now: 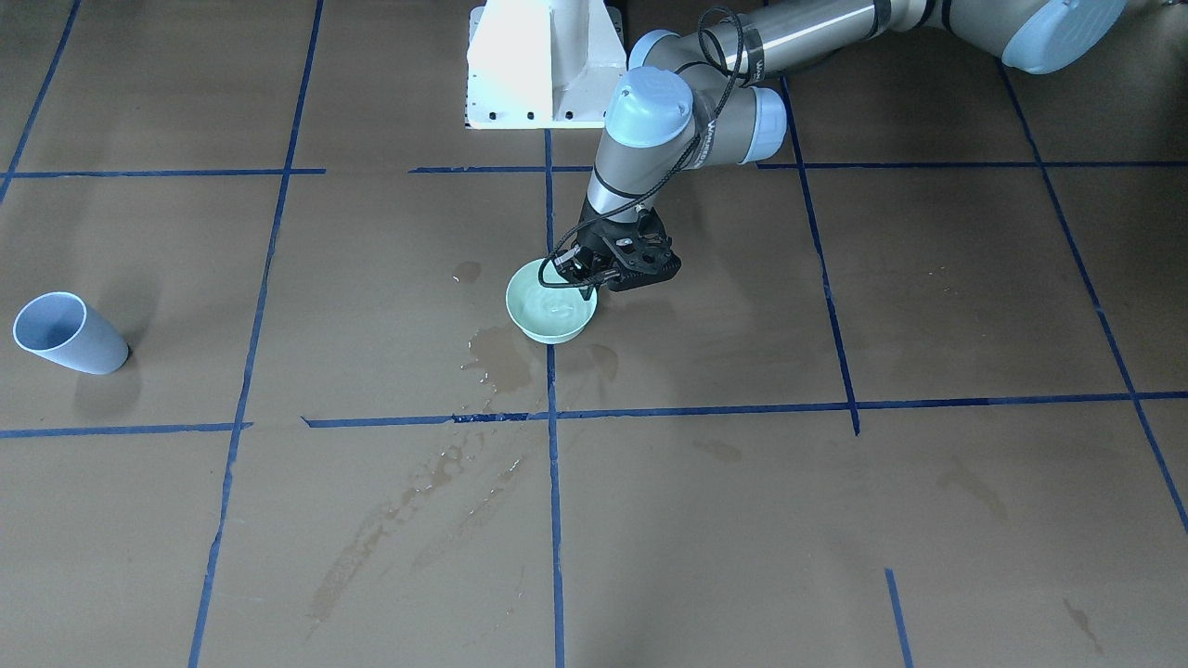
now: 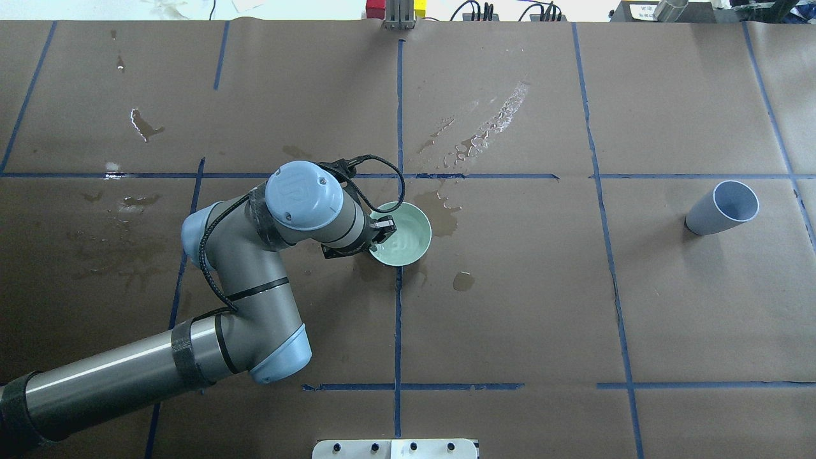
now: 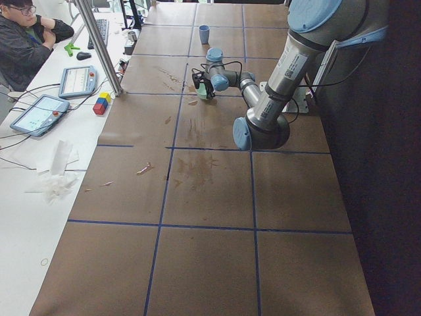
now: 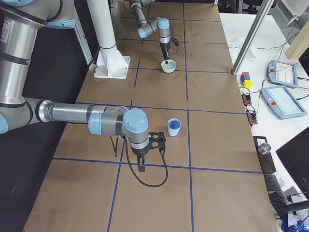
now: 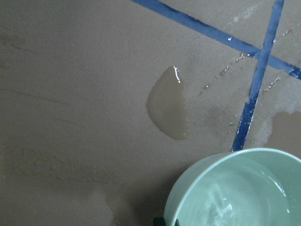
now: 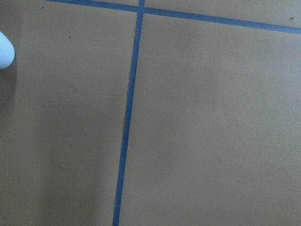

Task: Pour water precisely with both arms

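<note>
My left gripper (image 1: 587, 278) is shut on the near rim of a mint-green bowl (image 1: 548, 311) at the table's middle, one finger inside and one outside; it also shows in the overhead view (image 2: 381, 227). A little clear water (image 5: 225, 202) lies glossy in the bowl (image 5: 235, 188). A light-blue cup (image 2: 723, 207) stands upright far to the robot's right. My right gripper (image 4: 142, 157) shows only in the exterior right view, over the table just beside the cup (image 4: 174, 127); it is open. The cup's edge (image 6: 4, 52) shows in the right wrist view.
Wet patches (image 5: 167, 110) darken the brown paper around the bowl (image 1: 501, 357) (image 2: 440, 213), and a streak of droplets (image 2: 491, 124) lies farther out. The white pedestal base (image 1: 543, 65) stands behind the bowl. An operator (image 3: 26, 39), tablets and a metal pole (image 3: 99, 46) are at the far side.
</note>
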